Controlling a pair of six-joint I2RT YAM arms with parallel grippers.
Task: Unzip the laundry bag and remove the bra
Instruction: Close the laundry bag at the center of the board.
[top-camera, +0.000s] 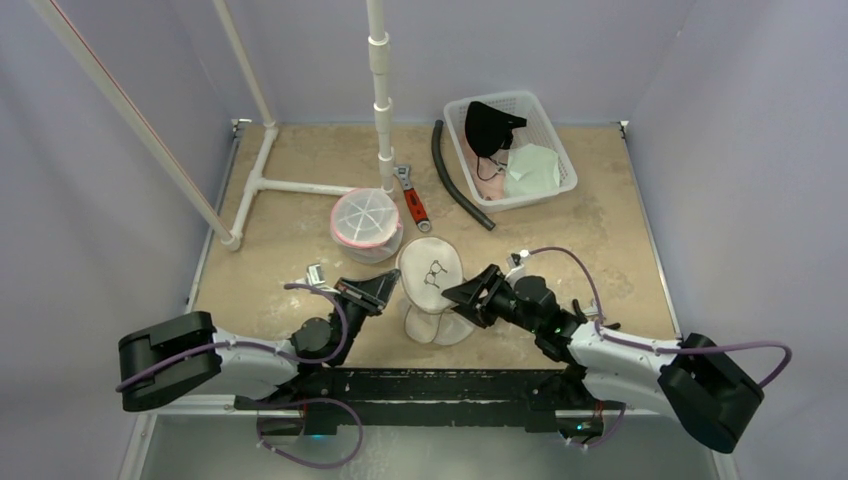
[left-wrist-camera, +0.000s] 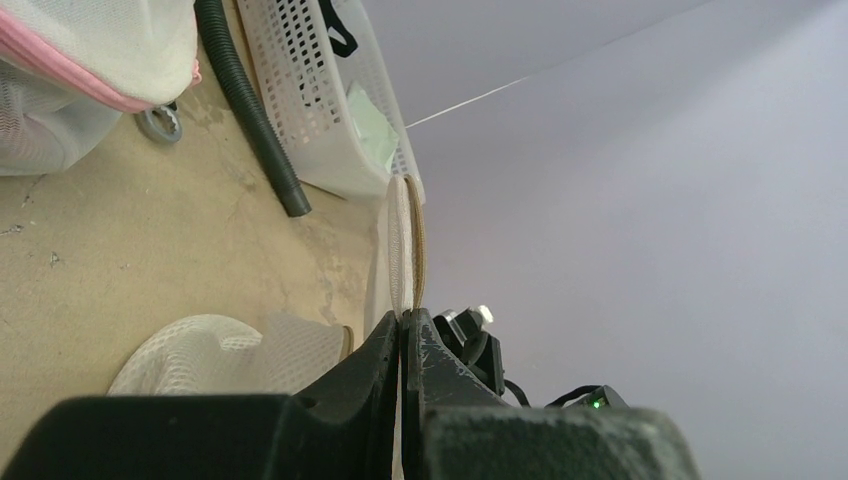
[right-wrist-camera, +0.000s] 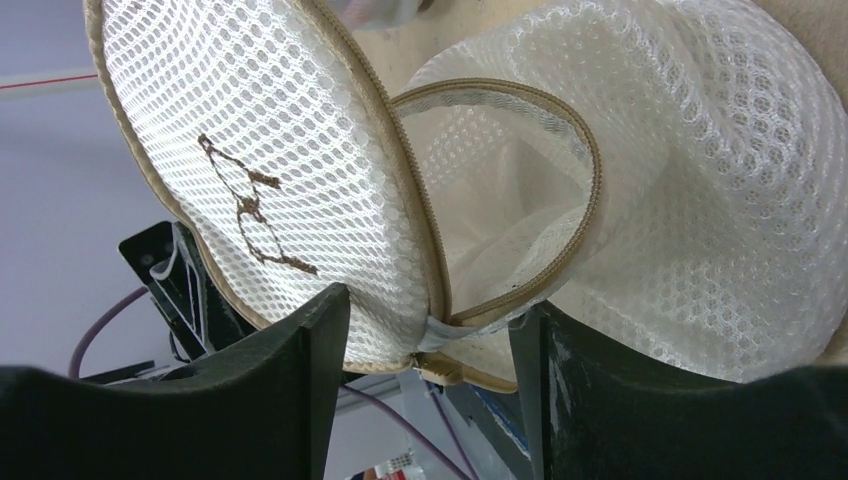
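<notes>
A: What lies around the laundry bag (top-camera: 430, 275) mid-table?
B: Pipe frame (top-camera: 380, 90), basket (top-camera: 500, 97), pink-trimmed bag (top-camera: 365, 220), hose (top-camera: 455, 185) and wrench (top-camera: 412, 200), all behind it.
A: And the grippers?
B: Left gripper (left-wrist-camera: 403, 320) pinches the raised lid; right gripper (right-wrist-camera: 430, 305) gapes astride the zip end.

Laundry bag (top-camera: 430, 285) near centre, between left gripper (top-camera: 388, 288) and right gripper (top-camera: 462, 296). Second mesh bag (top-camera: 365, 222) behind-left of it; wrench (top-camera: 411, 200) just right of that; hose (top-camera: 458, 185) left of basket (top-camera: 540, 196), back right.
</notes>
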